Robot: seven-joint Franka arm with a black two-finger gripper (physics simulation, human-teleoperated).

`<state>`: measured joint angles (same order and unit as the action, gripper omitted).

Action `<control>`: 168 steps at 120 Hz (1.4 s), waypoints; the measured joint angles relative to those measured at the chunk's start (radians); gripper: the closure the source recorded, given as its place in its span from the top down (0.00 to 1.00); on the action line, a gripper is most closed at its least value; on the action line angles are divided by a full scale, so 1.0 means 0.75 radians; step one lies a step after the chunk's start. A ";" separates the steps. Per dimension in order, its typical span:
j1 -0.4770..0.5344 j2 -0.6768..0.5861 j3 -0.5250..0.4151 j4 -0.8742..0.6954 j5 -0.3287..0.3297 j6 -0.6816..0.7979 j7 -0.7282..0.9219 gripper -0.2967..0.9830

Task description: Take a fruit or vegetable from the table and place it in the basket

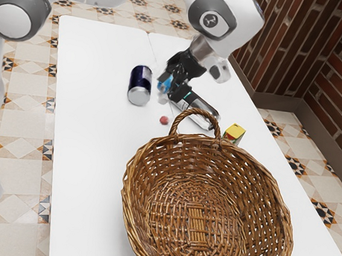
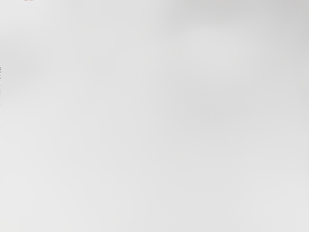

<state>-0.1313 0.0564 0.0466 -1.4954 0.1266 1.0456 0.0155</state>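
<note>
Sm. red round item (image 1: 164, 120) on tabletop (image 1: 89, 156), near basket (image 1: 128, 221), betw. it & your fingers (image 1: 175, 93); can't tell if those are apart or together.

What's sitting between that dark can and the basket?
Between the can and the basket, the exterior view shows one small, round reddish thing on the white table; I can't tell if it's a fruit.

You have the basket (image 1: 260, 203) on the tabletop (image 1: 89, 156); behind it, from the exterior view's left to its right, you see the can (image 1: 140, 84), small round thing (image 1: 164, 120), bottle (image 1: 200, 109) and box (image 1: 234, 131).
</note>
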 joint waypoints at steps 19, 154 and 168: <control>-0.086 -0.003 0.011 -0.047 0.036 0.429 0.059 0.77; 0.183 -0.165 0.091 -0.713 -0.214 1.102 0.097 0.77; 0.269 -0.192 0.091 -0.718 -0.193 1.105 0.100 0.77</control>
<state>0.0707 -0.0876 0.1150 -2.0341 -0.0178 1.8743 0.0905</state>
